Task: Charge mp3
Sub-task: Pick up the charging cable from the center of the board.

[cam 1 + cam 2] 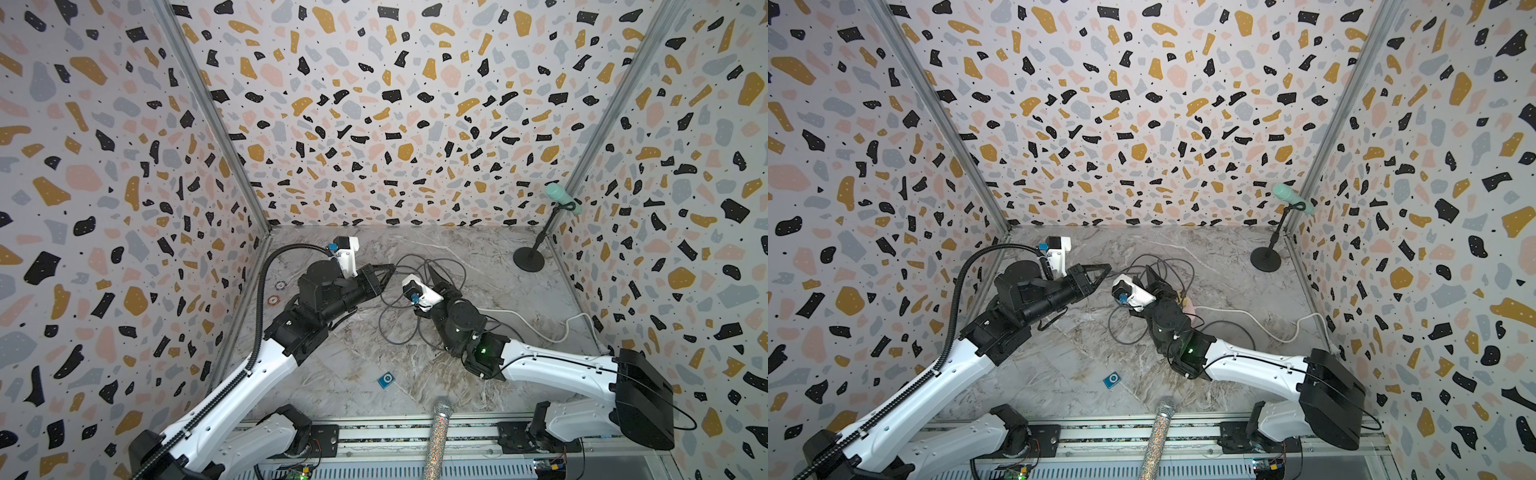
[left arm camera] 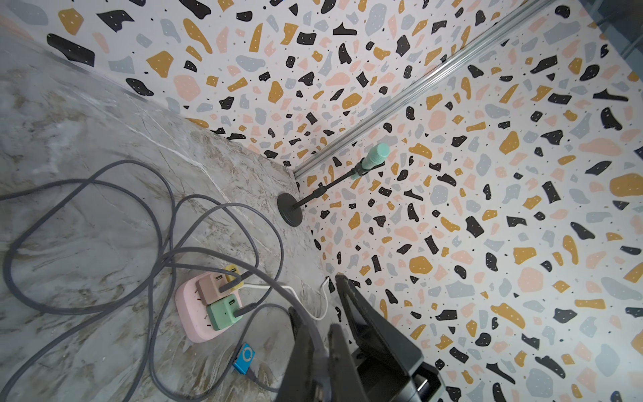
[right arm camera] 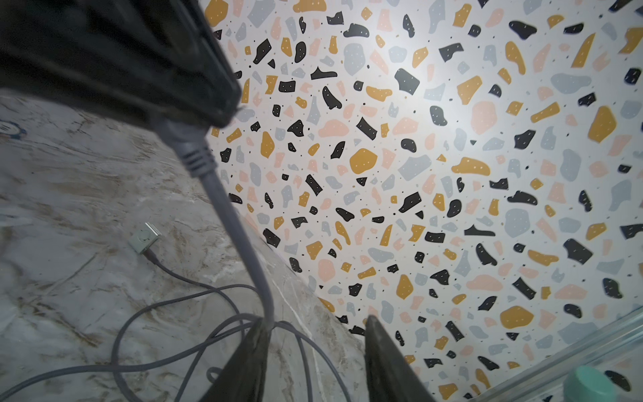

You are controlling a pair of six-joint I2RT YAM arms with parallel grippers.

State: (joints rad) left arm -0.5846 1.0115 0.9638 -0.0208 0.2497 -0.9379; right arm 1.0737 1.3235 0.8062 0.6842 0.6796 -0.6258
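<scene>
We see the left gripper (image 1: 390, 269) pinched tight on the plug of a grey cable (image 3: 226, 215), the right gripper (image 3: 315, 325) gaping.
Nearest us a glittery silver microphone (image 1: 436, 432) lies across the front rail (image 1: 374, 441); just beyond, the small blue square mp3 player (image 1: 386, 379) sits flat on the marbled tabletop (image 1: 332, 382), well apart from both grippers. Mid-table sits a pink power strip (image 2: 189, 313). In the far right corner stands a mint microphone (image 1: 559, 197) on a black stand (image 1: 528, 259).

Blue mp3 player (image 1: 386, 379), grey cable (image 3: 224, 209), pink power strip (image 2: 189, 313), mint microphone (image 1: 555, 194); grey-brown marbled worktop (image 1: 478, 257), terrazzo-speckled walls (image 1: 374, 104).
</scene>
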